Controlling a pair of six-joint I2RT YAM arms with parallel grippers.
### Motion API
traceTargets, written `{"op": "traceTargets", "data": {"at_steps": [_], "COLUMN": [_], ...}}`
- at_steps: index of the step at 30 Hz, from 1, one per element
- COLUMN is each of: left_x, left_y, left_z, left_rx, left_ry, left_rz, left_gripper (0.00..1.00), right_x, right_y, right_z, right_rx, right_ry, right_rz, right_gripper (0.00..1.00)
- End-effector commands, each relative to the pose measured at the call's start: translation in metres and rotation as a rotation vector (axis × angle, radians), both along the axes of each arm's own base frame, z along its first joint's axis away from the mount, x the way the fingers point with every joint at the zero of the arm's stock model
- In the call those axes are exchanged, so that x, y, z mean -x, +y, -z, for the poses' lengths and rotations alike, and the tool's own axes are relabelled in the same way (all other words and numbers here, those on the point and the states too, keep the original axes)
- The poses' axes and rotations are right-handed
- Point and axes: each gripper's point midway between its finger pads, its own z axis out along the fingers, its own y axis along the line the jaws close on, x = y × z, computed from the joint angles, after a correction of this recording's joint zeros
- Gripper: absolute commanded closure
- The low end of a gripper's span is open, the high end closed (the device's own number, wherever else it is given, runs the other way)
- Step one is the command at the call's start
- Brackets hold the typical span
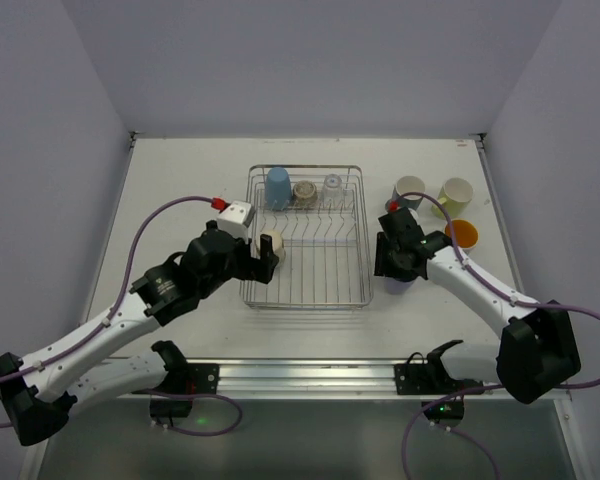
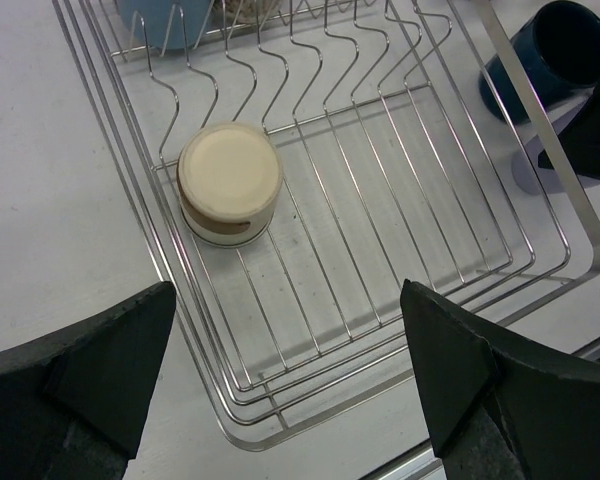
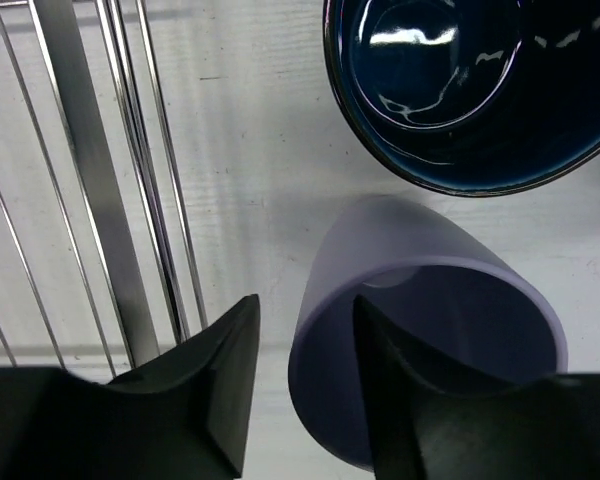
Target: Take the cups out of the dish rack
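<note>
I am straddling the rim of the lavender cup with my right gripper apart (toward the right edge of the table), risking a snagged finger tipping it.

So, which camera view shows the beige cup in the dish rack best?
The left wrist view: the beige cup stands upside down on the dish rack floor, whole and unobstructed. The top external view shows it small, beside the left gripper. The right wrist view does not show it.
</note>
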Motion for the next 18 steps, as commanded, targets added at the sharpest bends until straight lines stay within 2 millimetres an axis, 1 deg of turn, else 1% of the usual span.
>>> {"op": "traceTargets", "data": {"at_steps": [1,2,3,5,6,8,9,11,12,13,14,15,16,17,18], "left_x": [-0.012,-0.016,-0.019,-0.023,-0.024,-0.025,-0.024,-0.022,-0.019,-0.018,-0.017,-0.013,-0.012,-0.010,-0.008], "left_y": [-0.009,-0.009,-0.011,-0.014,-0.016,-0.020,-0.022,-0.025,-0.023,-0.024,-0.022,-0.018,-0.015,-0.012,-0.004], "left_z": [-0.014,-0.012,-0.007,-0.006,-0.003,-0.004,-0.005,-0.012,-0.021,-0.024,-0.029,-0.037,-0.042,-0.046,-0.054], "left_rx": [-0.028,-0.038,-0.052,-0.053,-0.055,-0.034,-0.024,0.021,0.053,0.078,0.098,0.127,0.144,0.156,0.175], "left_ry": [-0.028,-0.028,-0.018,-0.016,-0.011,-0.009,-0.009,-0.027,-0.049,-0.068,-0.083,-0.108,-0.124,-0.135,-0.164], "left_rz": [0.002,-0.008,-0.012,-0.019,-0.019,-0.017,-0.014,-0.001,0.002,0.006,0.008,0.005,0.000,-0.003,-0.022], "left_gripper": [0.02,0.02,0.02,0.02,0.02,0.03,0.03,0.04,0.03,0.04,0.03,0.04,0.03,0.04,0.03], "right_x": [-0.008,-0.008,-0.007,-0.005,-0.003,-0.001,0.001,0.003,0.005,0.006,0.007,0.008,0.013,0.017,0.020], "right_y": [0.002,0.002,0.002,0.001,-0.001,-0.004,-0.006,-0.007,0.000,0.006,0.014,0.032,0.043,0.056,0.068], "right_z": [-0.014,-0.023,-0.027,-0.036,-0.047,-0.058,-0.070,-0.087,-0.097,-0.118,-0.128,-0.145,-0.156,-0.162,-0.168], "right_rx": [-0.026,-0.040,-0.046,-0.056,-0.067,-0.074,-0.086,-0.093,-0.132,-0.188,-0.227,-0.315,-0.370,-0.415,-0.457], "right_ry": [-0.069,-0.098,-0.111,-0.136,-0.170,-0.205,-0.250,-0.311,-0.342,-0.426,-0.468,-0.520,-0.555,-0.566,-0.574], "right_rz": [-0.012,-0.010,-0.015,-0.021,-0.021,-0.024,-0.028,-0.058,-0.093,-0.124,-0.175,-0.249,-0.301,-0.356,-0.402], "right_gripper": [0.52,0.48,0.47,0.45,0.43,0.42,0.41,0.40,0.39,0.38,0.37,0.35,0.28,0.24,0.22]}}
